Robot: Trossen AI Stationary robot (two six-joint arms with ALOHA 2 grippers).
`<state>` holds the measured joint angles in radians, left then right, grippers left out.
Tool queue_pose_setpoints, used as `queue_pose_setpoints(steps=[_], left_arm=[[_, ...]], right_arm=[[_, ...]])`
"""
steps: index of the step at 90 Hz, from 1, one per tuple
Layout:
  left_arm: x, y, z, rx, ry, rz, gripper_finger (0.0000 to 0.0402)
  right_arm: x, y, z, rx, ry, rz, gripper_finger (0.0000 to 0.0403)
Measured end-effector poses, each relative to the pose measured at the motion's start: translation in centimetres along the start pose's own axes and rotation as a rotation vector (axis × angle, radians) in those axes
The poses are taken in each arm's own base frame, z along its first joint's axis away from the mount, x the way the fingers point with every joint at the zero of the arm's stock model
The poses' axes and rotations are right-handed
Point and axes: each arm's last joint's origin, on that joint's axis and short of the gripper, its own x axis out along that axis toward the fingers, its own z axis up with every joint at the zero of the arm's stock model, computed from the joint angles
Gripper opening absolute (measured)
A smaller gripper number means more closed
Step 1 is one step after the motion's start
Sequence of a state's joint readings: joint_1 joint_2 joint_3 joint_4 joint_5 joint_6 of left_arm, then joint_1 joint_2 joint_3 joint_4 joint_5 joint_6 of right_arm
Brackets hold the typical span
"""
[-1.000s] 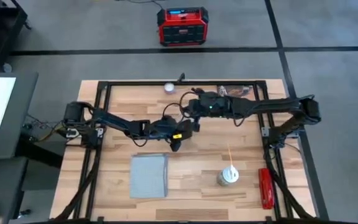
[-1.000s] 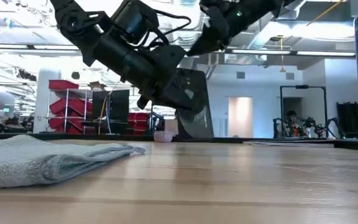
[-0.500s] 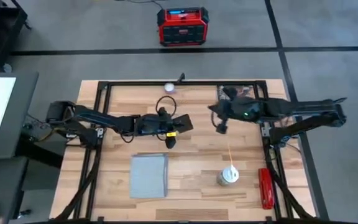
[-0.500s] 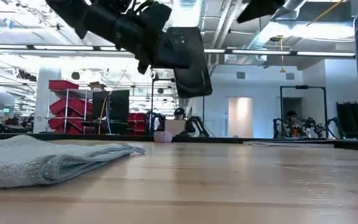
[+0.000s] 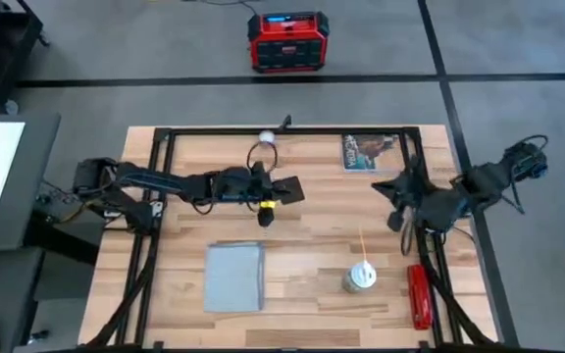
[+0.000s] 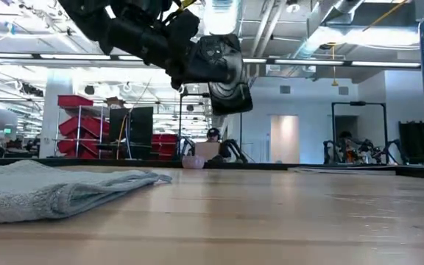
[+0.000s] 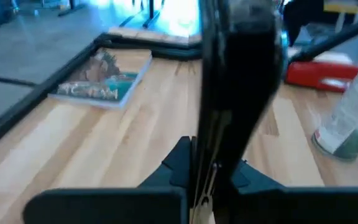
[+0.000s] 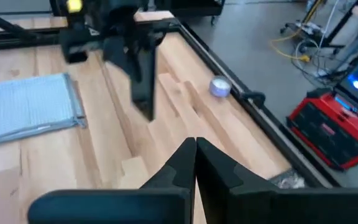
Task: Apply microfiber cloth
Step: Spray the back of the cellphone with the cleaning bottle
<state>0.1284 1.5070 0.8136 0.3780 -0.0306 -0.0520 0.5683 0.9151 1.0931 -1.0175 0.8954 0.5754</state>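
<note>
High view first: your right arm has pulled clear since a second ago, leaving the table centre for the 3 o'clock edge, where the right gripper (image 5: 397, 218) now hangs with its fingers pressed together on nothing, as the right wrist view shows. That hands the job to the left arm, which still lies roughly level across the middle.

The wooden table (image 5: 312, 245) is pale planking in a black frame, smooth and hard. The microfiber cloth (image 5: 234, 276) lies flat at about 7 o'clock, a soft grey-blue rectangle with a napped surface and a rolled hem in the low view, untouched and well apart from both grippers.

The left gripper (image 5: 266, 209) sits near the centre, raised off the wood, clamped on the black phone (image 6: 225, 72): a thin, rigid, glossy slab held edge-on and hanging downward. I judge the phone now has to meet the cloth, so nothing is applied yet.

At 1 o'clock lies the printed picture card (image 5: 369, 152), flat and glossy. A small round white knob (image 5: 267, 137) rests at 12 o'clock.
</note>
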Motion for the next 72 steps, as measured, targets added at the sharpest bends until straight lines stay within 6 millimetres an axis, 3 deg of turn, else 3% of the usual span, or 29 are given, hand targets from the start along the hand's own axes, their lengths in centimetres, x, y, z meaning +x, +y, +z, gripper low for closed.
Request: queue_pose_setpoints(steps=[22, 36, 56, 72], left_arm=[[0.1, 1.5, 0.9, 0.013, -0.002, -0.023, 0.0002], [0.1, 1.2, 0.5, 0.015, 0.031, -0.036, 0.0002], [0.8, 0.9, -0.3, 0.027, 0.057, -0.027, 0.0002], [1.2, 1.0, -0.6, 0.012, 0.057, -0.022, 0.0002]], right_arm=[[0.4, 2.3, -2.2, 0.054, 0.078, 0.031, 0.0], [-0.7, 2.6, -4.3, 0.153, 0.233, 0.032, 0.0], [-2.3, 4.5, -8.1, 0.251, 0.447, 0.075, 0.0], [-3.4, 6.3, -9.7, 0.324, 0.457, 0.236, 0.0]])
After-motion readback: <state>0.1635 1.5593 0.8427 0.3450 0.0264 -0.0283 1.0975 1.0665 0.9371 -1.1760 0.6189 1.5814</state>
